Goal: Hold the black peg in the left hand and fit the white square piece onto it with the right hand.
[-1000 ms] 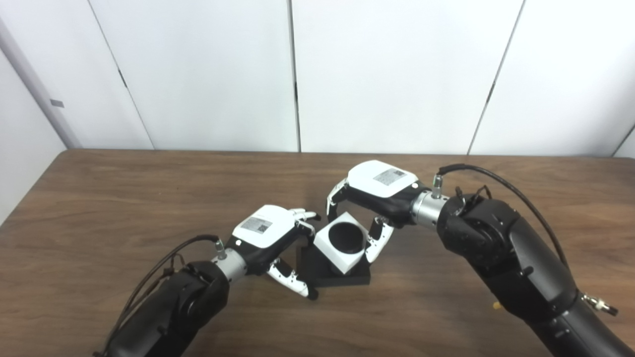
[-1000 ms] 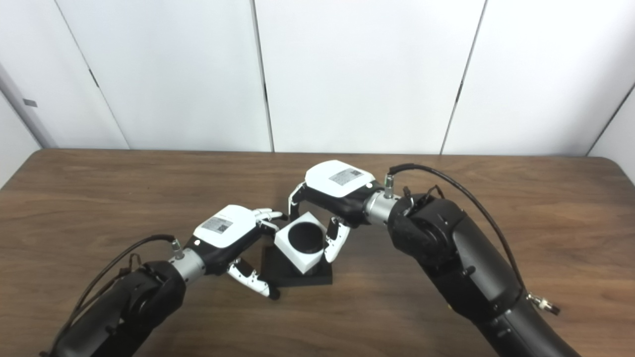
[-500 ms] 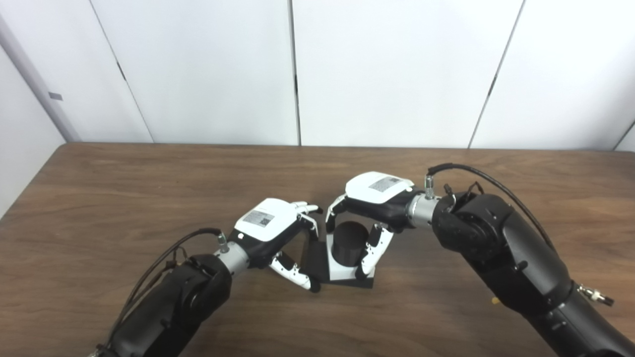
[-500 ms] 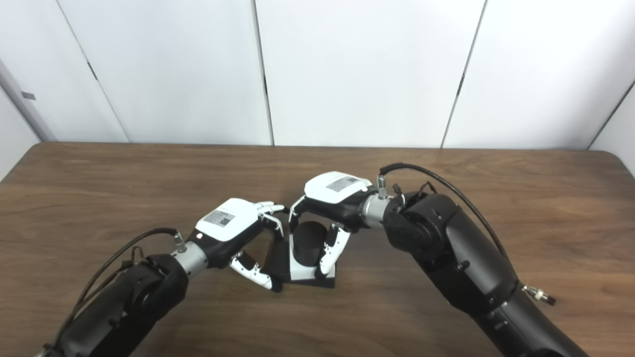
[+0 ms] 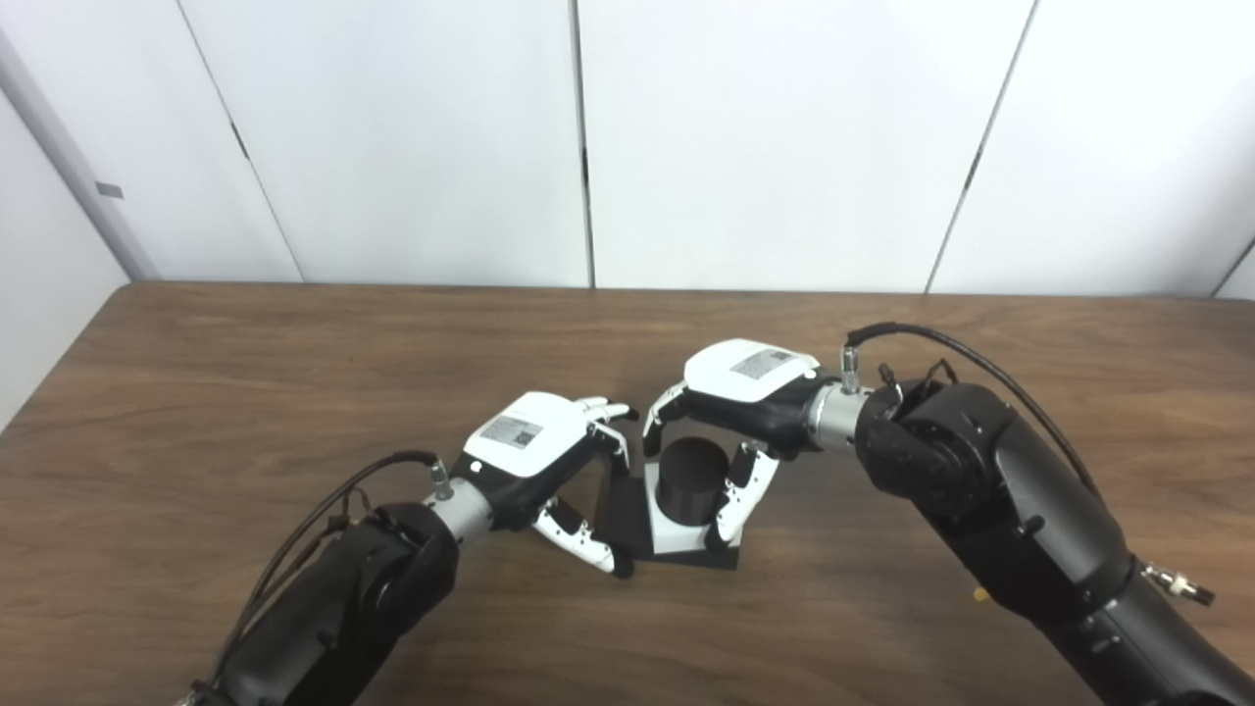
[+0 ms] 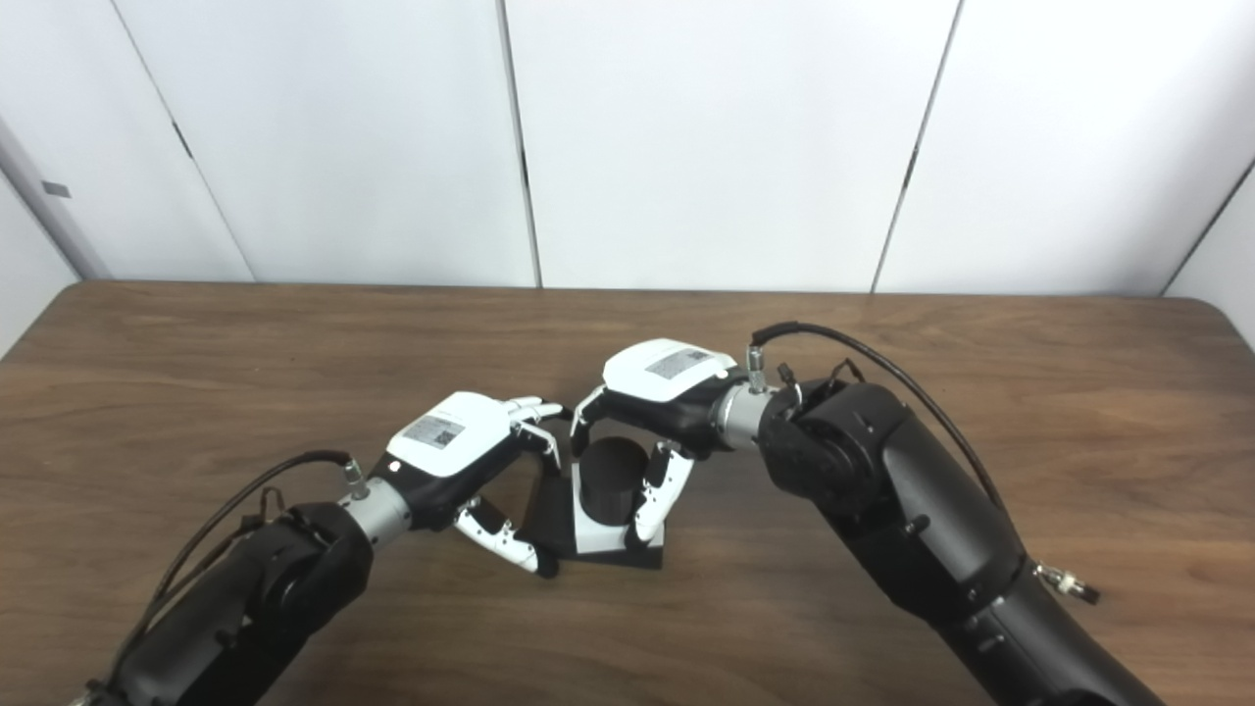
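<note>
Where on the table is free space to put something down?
Bare table lies left of the left hand, behind both hands toward the wall, and right of the right arm. It is crowded at the centre, around the black peg and white square piece.

both hands crowd the black peg (image 5: 690,478); table (image 5: 245,392) around lies open.

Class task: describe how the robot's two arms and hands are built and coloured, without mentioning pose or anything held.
Both arms are glossy black shells with silver metal wrist collars. The left hand and right hand have white back plates carrying small grey printed labels, black palms, and white fingers with black joints. A black cable loops along each forearm into the wrist.
</note>
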`<state>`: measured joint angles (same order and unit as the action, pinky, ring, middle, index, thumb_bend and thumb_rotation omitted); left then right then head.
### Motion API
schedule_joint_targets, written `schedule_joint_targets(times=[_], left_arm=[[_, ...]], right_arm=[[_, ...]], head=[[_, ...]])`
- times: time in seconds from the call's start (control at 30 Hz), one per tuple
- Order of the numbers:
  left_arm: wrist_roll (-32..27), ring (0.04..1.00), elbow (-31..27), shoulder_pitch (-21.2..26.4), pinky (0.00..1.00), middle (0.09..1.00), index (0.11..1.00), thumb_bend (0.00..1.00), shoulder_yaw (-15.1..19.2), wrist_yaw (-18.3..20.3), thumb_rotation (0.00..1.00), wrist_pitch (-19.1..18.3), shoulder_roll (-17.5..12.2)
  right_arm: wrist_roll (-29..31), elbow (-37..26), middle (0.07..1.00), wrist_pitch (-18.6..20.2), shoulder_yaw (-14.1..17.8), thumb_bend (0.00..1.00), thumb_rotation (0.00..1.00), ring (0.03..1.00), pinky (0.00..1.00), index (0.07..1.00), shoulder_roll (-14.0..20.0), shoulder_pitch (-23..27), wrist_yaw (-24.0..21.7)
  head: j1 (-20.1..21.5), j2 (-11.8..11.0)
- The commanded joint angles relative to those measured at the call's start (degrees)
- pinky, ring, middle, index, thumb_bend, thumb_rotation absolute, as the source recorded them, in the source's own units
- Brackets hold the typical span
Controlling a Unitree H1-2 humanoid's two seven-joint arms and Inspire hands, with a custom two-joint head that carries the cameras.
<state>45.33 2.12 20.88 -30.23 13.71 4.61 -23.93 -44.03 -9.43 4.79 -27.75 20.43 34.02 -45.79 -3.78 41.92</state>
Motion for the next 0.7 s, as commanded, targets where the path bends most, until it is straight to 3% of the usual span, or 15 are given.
schedule_joint_targets(times=[0.0, 0.37, 0.67], left_arm=[[1.8, 0.922, 1.9, -1.5, 0.85, 0.912, 0.486, 0.52, -2.5, 3.4, 0.07, 0.2, 0.7], [1.6, 0.923, 2.1, -1.4, 0.86, 0.910, 0.486, 0.52, -2.3, 3.5, 0.07, 0.2, 0.5], [1.6, 0.923, 1.6, -1.7, 0.86, 0.909, 0.486, 0.52, -2.2, 3.7, 0.07, 0.3, -0.1]], right_arm=[[0.7, -0.9, 0.834, -0.1, 1.7, 0.91, 0.33, 0.861, 0.88, 0.734, 1.0, 2.6, 1.0], [1.9, -3.5, 0.849, 2.4, 7.6, 0.89, 0.21, 0.859, 0.84, 0.765, 5.1, 2.2, 1.1], [4.1, -5.5, 0.866, 3.8, 13.9, 0.79, 0.14, 0.857, 0.83, 0.756, 8.4, -1.2, 3.9]], head=[[0.0, 0.0], [0.3, 0.1], [0.8, 0.1]])
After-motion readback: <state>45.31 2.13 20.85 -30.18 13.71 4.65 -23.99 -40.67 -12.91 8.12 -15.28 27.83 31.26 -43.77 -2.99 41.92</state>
